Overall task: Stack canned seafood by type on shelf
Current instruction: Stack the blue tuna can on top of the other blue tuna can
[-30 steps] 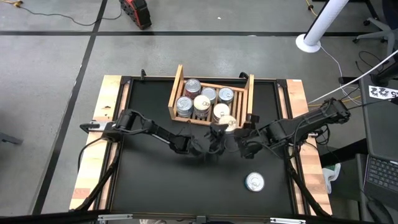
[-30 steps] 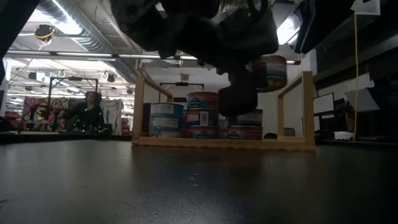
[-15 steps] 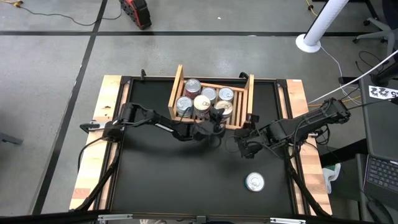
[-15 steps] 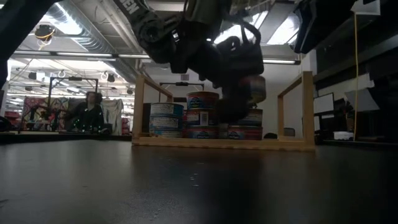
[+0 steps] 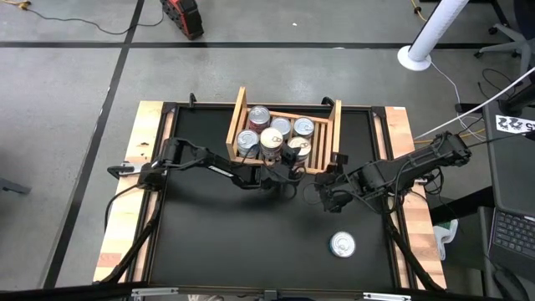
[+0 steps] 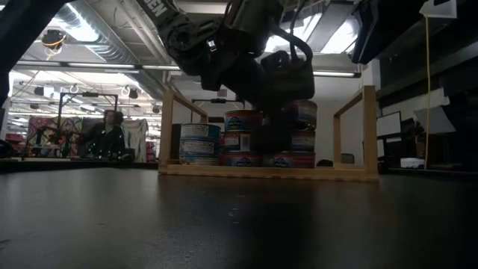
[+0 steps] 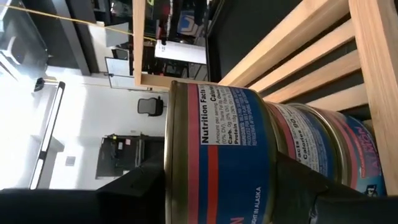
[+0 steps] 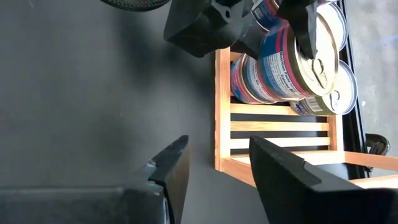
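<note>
High view: the left gripper (image 5: 292, 160) clamps a tin (image 5: 298, 149) at the shelf's (image 5: 334, 134) near edge. A spare tin (image 5: 342, 244) lies near right. Low view: the held tin (image 6: 301, 113) tops a stack. Right wrist view: the right gripper (image 8: 214, 163) hangs apart, empty.

Left pincer (image 8: 273, 18) on tin (image 8: 292, 62), wooden shelf (image 8: 222, 112)
</note>
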You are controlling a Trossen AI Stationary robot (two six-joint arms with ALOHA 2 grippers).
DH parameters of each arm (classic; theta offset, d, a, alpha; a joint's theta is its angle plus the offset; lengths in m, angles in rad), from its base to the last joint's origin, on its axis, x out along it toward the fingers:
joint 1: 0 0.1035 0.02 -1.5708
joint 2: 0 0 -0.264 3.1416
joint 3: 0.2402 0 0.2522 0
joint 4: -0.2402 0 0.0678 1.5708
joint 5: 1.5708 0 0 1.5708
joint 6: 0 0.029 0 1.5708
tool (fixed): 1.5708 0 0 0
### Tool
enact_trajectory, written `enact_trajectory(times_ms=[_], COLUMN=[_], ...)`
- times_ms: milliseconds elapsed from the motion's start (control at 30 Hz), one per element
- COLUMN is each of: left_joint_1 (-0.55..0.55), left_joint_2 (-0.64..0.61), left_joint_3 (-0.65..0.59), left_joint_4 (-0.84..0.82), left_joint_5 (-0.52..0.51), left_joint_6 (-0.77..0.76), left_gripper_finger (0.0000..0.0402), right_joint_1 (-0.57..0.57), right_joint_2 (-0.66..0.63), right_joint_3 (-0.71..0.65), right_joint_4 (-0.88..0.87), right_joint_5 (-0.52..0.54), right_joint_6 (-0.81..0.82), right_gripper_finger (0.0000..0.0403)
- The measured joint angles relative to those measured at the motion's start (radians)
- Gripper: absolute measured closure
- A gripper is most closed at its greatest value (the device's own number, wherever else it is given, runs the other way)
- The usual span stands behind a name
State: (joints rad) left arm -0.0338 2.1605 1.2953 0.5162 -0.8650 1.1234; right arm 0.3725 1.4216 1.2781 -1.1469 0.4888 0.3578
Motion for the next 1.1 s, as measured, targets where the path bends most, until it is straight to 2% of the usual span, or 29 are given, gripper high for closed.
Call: enact_trajectory(times_ms=[200, 333, 567, 733, 1100], left_joint_1=[0.011, 0.016, 0.005, 0.001, 0.0], left_joint_2=[0.0, 0.0, 0.0, 0.0, 0.0], left_joint_3=[0.0, 0.0, 0.0, 0.0, 0.0], left_joint_4=[0.018, 0.019, 0.019, 0.019, 0.02], left_joint_5=[-0.012, -0.016, -0.016, -0.016, -0.016], left_joint_6=[-0.073, -0.074, -0.041, -0.062, -0.076], left_gripper_finger=[0.0176, 0.0161, 0.0158, 0.0157, 0.0157], right_joint_1=[0.0, 0.0, -0.001, -0.038, -0.202], right_joint_2=[0.0, 0.0, 0.0, 0.005, 0.006], right_joint_3=[0.0, 0.0, 0.0, -0.031, -0.131], right_joint_4=[0.022, 0.03, 0.03, 0.093, 0.345], right_joint_5=[0.001, 0.001, 0.001, 0.117, 0.106], right_joint_6=[0.0, 0.0, -0.001, -0.009, -0.265], right_gripper_finger=[0.0237, 0.0237, 0.0237, 0.0237, 0.0237])
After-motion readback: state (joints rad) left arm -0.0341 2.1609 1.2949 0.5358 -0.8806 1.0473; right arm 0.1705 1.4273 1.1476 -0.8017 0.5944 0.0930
